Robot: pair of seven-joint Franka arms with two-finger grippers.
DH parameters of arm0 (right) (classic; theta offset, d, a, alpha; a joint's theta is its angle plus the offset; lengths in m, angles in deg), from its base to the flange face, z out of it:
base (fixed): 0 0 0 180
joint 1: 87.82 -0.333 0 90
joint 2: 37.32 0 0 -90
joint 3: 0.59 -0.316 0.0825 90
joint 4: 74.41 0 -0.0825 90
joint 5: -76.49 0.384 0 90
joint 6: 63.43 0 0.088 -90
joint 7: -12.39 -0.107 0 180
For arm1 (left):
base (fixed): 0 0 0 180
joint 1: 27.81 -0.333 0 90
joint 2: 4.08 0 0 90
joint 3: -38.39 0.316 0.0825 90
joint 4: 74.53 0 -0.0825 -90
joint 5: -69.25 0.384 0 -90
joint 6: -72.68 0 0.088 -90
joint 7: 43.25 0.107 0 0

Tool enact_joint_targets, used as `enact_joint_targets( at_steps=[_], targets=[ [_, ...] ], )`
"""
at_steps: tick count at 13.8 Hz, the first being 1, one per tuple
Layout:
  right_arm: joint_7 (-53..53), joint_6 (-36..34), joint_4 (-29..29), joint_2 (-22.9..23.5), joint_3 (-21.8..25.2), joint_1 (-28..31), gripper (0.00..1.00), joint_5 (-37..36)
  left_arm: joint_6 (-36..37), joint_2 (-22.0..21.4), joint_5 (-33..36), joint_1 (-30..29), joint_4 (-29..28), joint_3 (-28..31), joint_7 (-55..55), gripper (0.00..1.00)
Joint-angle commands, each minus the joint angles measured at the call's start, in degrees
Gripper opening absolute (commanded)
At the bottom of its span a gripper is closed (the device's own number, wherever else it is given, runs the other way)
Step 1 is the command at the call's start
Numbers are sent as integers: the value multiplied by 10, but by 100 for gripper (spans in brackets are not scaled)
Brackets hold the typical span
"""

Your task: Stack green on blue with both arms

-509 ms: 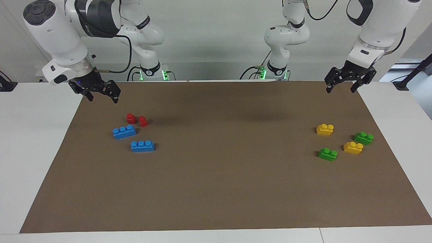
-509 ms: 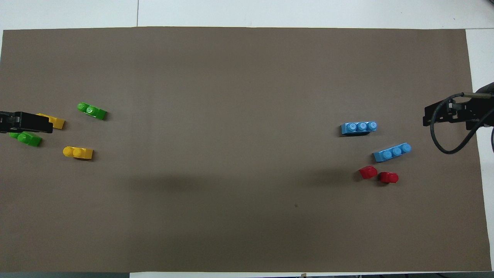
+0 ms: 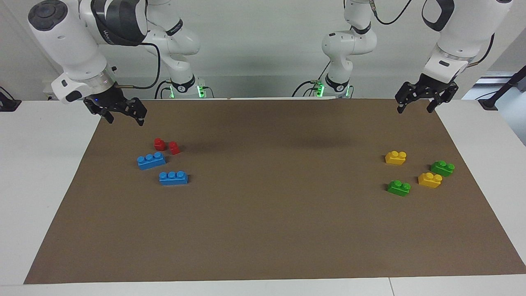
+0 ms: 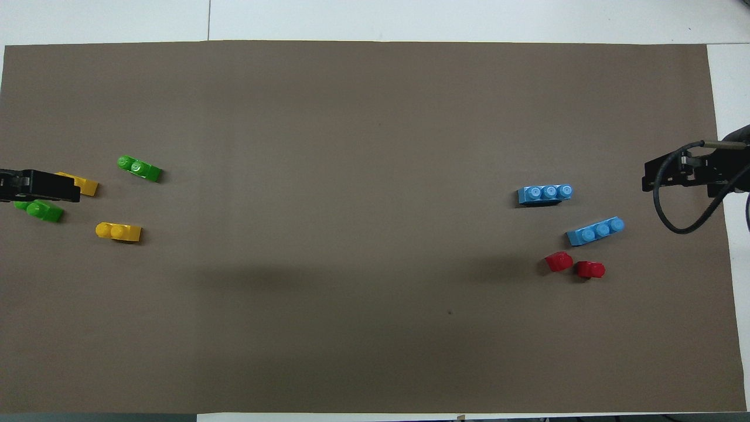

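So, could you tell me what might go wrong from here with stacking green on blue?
1. Each green brick lies close beside a yellow brick, so the open left gripper may nudge it.
2. The nearer blue brick lies close to the red pieces; the open right gripper could knock them.
3. That blue brick lies at an angle, so the studs may misalign.

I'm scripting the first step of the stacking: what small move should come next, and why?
Probably lower the left gripper, open and raised at the mat's left edge, toward a green brick lying free at its end. Nothing is held yet, and the right gripper, also open, hangs above the mat near the blue bricks.
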Motion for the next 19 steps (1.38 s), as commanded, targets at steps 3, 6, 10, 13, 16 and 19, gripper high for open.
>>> enact_joint_targets(
  at_steps=[3,6,10,13,16,19],
  targets=[
    [3,11,18,-16,-1,1,100,-10,-10,-14,-5,3,-16,1,8,100],
    [3,11,19,-16,-1,1,100,-10,-7,-16,-5,2,-18,1,7,100],
    [3,11,19,-16,-1,1,100,-10,-10,-15,-5,2,-18,2,-2,100],
    [2,11,20,-16,-1,1,100,-10,-16,-15,-5,-6,-20,2,-46,100],
    [3,11,20,-16,-1,1,100,-10,-26,-8,-25,-7,-21,3,-173,100],
    [3,11,20,-16,-1,1,100,-10,-58,4,-43,-8,-26,2,-338,100]
  ],
)
